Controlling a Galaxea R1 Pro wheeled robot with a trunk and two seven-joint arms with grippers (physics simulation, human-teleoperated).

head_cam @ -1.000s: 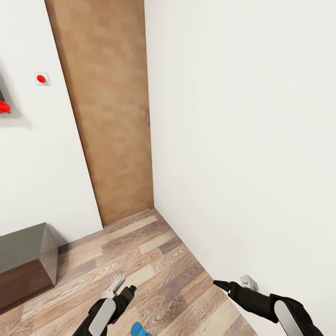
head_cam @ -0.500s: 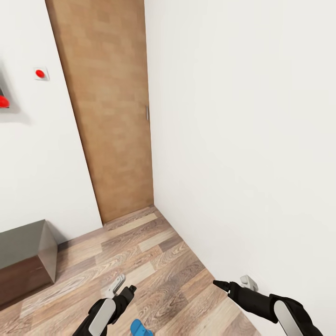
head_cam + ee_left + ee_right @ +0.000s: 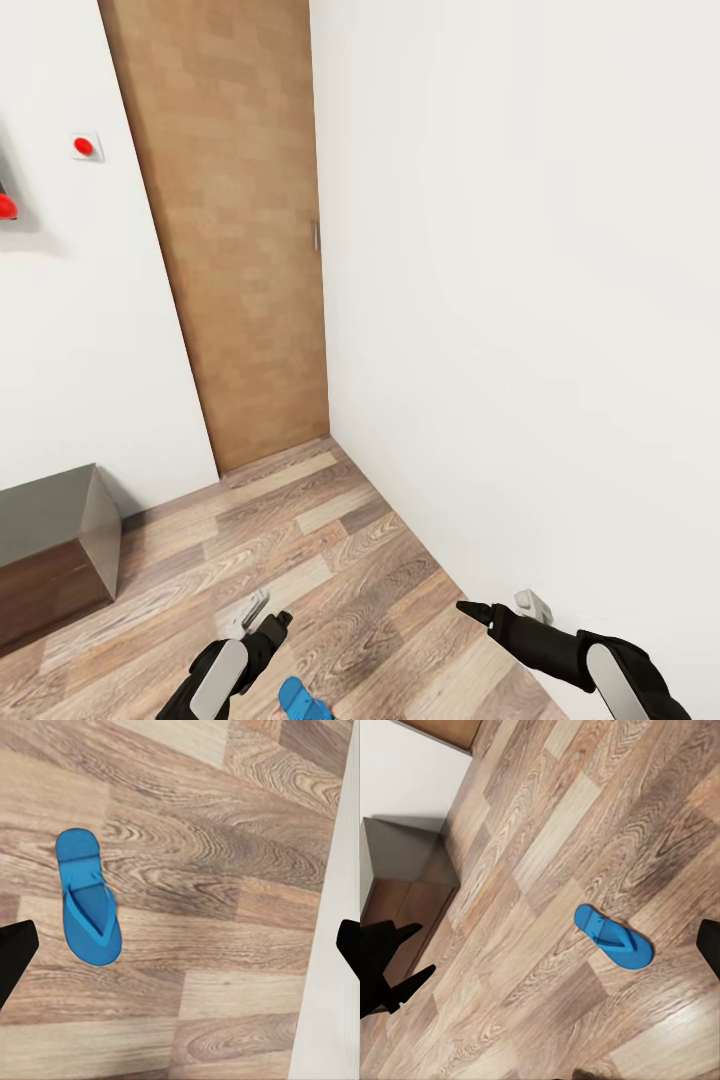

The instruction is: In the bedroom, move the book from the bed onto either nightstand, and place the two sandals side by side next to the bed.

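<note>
Blue sandal (image 3: 86, 898) flat on floor, left gripper (image 3: 180, 945) spread above

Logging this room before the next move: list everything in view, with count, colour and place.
Flat blue strapped sandal: one, bright blue, lying on the floor between the arms.
Wood-plank floor: one, brown-grey, underfoot.
Tall wooden door: one, light brown, in the corner ahead.
Low boxy cabinet: one, dark brown with grey top, against the left wall.
Round wall button: one, red, on the left wall.
White walls: ahead and right.
Left end effector: black, open, above the floor.
Right end effector: black, open, near the right wall.
</note>
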